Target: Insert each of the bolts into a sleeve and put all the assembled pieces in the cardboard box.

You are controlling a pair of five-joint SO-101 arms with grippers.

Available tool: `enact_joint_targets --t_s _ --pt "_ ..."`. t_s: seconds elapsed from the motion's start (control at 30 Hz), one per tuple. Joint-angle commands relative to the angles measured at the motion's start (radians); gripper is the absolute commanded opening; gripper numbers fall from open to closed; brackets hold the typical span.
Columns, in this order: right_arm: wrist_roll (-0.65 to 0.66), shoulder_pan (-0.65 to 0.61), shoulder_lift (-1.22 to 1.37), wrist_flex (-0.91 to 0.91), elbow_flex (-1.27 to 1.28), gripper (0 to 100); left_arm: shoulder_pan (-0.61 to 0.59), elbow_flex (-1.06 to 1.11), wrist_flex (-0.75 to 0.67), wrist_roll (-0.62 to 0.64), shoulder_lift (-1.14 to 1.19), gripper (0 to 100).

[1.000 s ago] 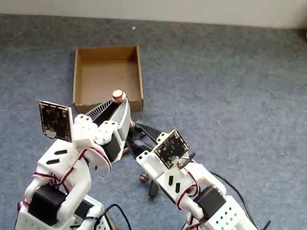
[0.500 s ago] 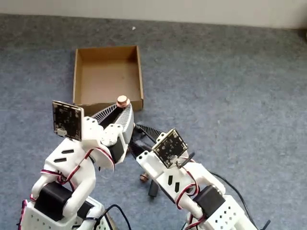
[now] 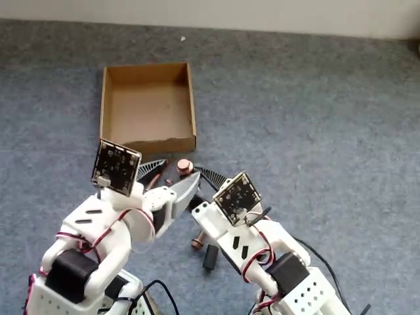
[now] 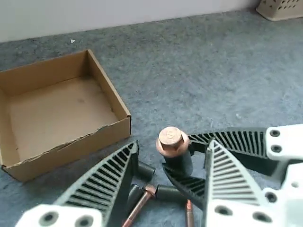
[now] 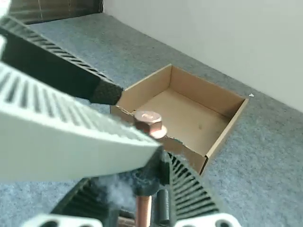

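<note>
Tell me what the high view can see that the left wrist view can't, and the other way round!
High view: the whole white arms, with the left arm's camera board on top. Left wrist view: a beige basket far off by the wall, and the dark sleeve around the bolt, pinched by the right end effector. Both: the empty cardboard box, that copper-headed bolt and the grey carpet.

Lean in side by side, wrists angled toward each other. Holds the left tool [image 4: 173, 145] spread wide, its fingers [image 4: 111, 175] flanking the right tool [image 4: 180, 158]. Grips an upright sleeved bolt [image 4: 170, 138] in that right tool, jaws closed.
</note>
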Motion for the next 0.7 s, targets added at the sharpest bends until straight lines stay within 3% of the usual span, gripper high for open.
enact_joint_targets --t_s 0.0,0.13,0.27,0.4,0.5,0.67 --pt "0.002 0.016 -0.004 -0.027 -0.021 0.5 0.008 -0.113 0.087 -0.087 -0.007 24" --pt "0.002 0.059 -0.002 -0.021 -0.018 0.5 0.008 -0.15 0.183 -0.103 -0.053 24" --pt "0.002 0.096 -0.001 0.12 -0.028 0.5 -0.004 -0.148 0.245 -0.103 -0.186 23" --pt "0.002 0.096 0.004 0.246 -0.03 0.5 -0.108 -0.128 0.262 -0.104 -0.334 18" --pt "0.002 0.097 0.005 0.274 -0.03 0.5 -0.205 -0.065 0.262 -0.176 -0.407 17" --pt "0.003 0.099 0.012 0.306 -0.068 0.5 -0.354 0.035 0.255 -0.209 -0.401 17"
